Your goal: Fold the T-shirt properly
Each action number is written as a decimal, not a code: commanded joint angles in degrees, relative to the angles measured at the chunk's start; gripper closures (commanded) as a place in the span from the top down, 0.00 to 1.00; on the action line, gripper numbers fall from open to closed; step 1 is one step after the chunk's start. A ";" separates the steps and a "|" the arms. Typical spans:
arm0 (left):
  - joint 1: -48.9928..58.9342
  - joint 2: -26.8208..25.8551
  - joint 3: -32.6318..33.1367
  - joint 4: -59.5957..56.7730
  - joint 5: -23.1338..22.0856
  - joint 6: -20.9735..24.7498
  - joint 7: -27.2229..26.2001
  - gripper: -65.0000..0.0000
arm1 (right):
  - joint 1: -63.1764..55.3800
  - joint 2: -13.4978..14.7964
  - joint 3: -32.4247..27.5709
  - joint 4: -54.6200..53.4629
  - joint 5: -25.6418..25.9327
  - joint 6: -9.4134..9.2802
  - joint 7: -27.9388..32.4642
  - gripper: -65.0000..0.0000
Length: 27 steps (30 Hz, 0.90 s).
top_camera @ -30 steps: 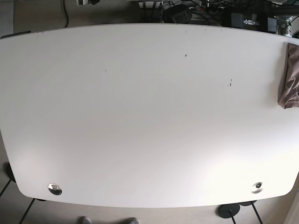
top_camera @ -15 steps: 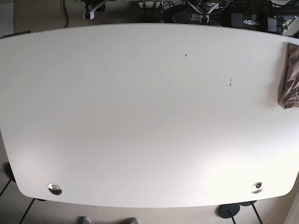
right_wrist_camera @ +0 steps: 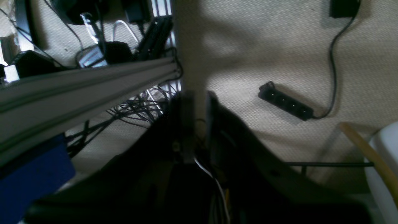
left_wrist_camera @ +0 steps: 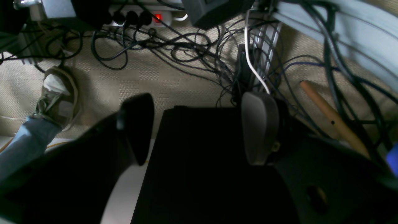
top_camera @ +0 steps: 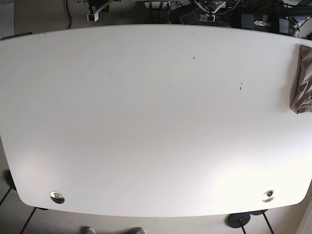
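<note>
A brownish T-shirt [top_camera: 303,80] lies bunched at the right edge of the white table [top_camera: 146,122], partly cut off by the frame. Both arms are behind the table's far edge, away from the shirt. My left gripper [left_wrist_camera: 199,127] is open and empty, with its fingers [left_wrist_camera: 259,127] spread over a dark box and the floor. My right gripper [right_wrist_camera: 199,124] has its fingers nearly together with nothing between them, above carpet. In the base view only small parts of the right arm [top_camera: 99,7] and left arm [top_camera: 213,6] show at the top edge.
Tangled cables [left_wrist_camera: 174,46] and a power strip [right_wrist_camera: 284,101] lie on the floor behind the table. A person's shoe [left_wrist_camera: 57,93] is near the left gripper. An aluminium rail [right_wrist_camera: 77,84] runs beside the right gripper. Two metal grommets [top_camera: 57,197] sit near the table's front.
Small parts of both arms have come into view at the top edge of the base view behind the table. The T-shirt has not moved.
</note>
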 commanded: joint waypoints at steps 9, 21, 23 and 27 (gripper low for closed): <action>0.99 -0.33 0.27 2.63 0.12 -0.02 0.52 0.62 | 0.47 -0.10 -0.27 -0.18 0.05 0.32 -0.57 0.09; 2.26 -0.76 0.15 3.54 -0.07 -0.12 0.39 0.62 | 0.58 0.21 -0.46 0.11 0.32 0.23 -0.48 0.08; 2.74 -1.03 0.13 3.41 0.00 0.11 0.00 0.62 | 0.52 0.15 -0.41 0.07 0.29 0.27 -1.04 0.08; 3.96 -1.12 0.21 6.99 -0.21 0.04 -0.27 0.63 | 0.04 0.28 -0.41 0.33 0.30 0.31 -0.96 0.08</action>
